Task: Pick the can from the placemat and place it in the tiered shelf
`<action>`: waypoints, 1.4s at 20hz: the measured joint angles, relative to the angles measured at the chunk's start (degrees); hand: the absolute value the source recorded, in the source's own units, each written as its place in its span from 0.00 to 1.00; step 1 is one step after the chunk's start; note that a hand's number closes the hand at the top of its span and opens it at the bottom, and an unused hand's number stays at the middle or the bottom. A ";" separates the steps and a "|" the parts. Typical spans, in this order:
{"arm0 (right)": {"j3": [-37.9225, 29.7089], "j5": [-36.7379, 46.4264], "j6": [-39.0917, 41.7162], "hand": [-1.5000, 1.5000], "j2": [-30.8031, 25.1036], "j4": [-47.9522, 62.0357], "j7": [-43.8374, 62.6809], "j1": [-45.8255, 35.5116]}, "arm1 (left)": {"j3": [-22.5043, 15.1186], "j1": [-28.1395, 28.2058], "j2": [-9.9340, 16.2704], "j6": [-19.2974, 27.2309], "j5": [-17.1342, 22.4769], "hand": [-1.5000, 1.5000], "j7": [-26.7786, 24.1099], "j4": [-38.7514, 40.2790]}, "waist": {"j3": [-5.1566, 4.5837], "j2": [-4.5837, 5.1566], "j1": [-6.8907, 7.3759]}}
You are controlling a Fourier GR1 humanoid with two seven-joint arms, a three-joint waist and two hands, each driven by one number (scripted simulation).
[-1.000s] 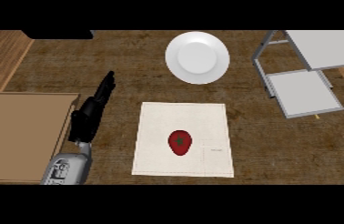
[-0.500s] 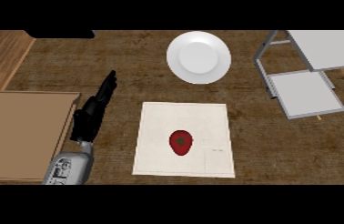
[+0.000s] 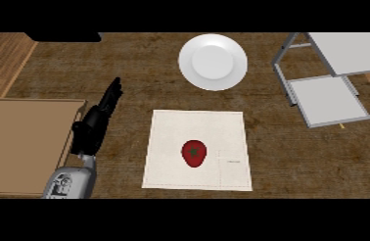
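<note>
A red can (image 3: pixel 194 153) stands on the cream placemat (image 3: pixel 197 127), a little below the mat's middle. The grey tiered shelf (image 3: pixel 322 81) sits at the right of the counter, with two flat tiers showing. My left hand (image 3: pixel 95 123) is at the left of the placemat, fingers straight and pointing away from me, holding nothing. It is apart from the can by about half the mat's width. My right hand does not show.
A white round plate (image 3: pixel 213 61) lies beyond the placemat at the top middle. A light wooden board (image 3: pixel 29 142) lies at the left edge, beside my left forearm. A dark object (image 3: pixel 63 36) sits at the top left.
My left hand has stayed about where it was. The can, mat, plate and shelf have stayed put.
</note>
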 measured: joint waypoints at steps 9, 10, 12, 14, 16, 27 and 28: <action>-0.11 7.42 -6.97 0.00 -4.61 8.01 3.77 1.78 | 0.45 -0.64 -0.22 0.49 -0.31 0.50 -0.78 1.55 | -0.17 -0.16 -0.27; -0.21 7.60 -7.21 0.00 -5.04 8.63 4.12 1.86 | 0.54 -0.76 -0.10 0.35 -0.23 0.50 -0.42 1.36 | -0.16 -0.16 -0.26; -0.60 6.82 -7.45 0.00 -5.16 8.88 4.89 1.81 | 0.31 -0.21 0.03 -0.06 -0.10 0.50 0.33 0.06 | -0.15 -0.23 -0.30; -1.34 5.31 -7.33 0.00 -5.51 9.97 4.77 0.88 | -0.39 0.89 -0.34 0.13 -0.47 0.50 0.75 -1.36 | -0.11 -0.19 -0.22; -2.64 2.58 -6.35 0.00 -5.66 9.63 3.84 1.42 | -0.89 1.47 -0.74 0.51 -0.95 0.50 0.47 -1.58 | -0.09 -0.20 -0.33; -5.15 -8.50 0.87 0.00 -7.45 4.75 6.66 1.16 | 0.47 -0.22 -0.04 -0.27 -0.16 0.50 0.96 -0.64 | -0.03 -0.17 -0.51; -5.38 -9.15 0.68 0.00 -7.48 4.47 7.24 0.54 | 0.74 -0.79 0.04 -0.38 -0.06 0.50 0.66 0.31 | -0.03 -0.16 -0.54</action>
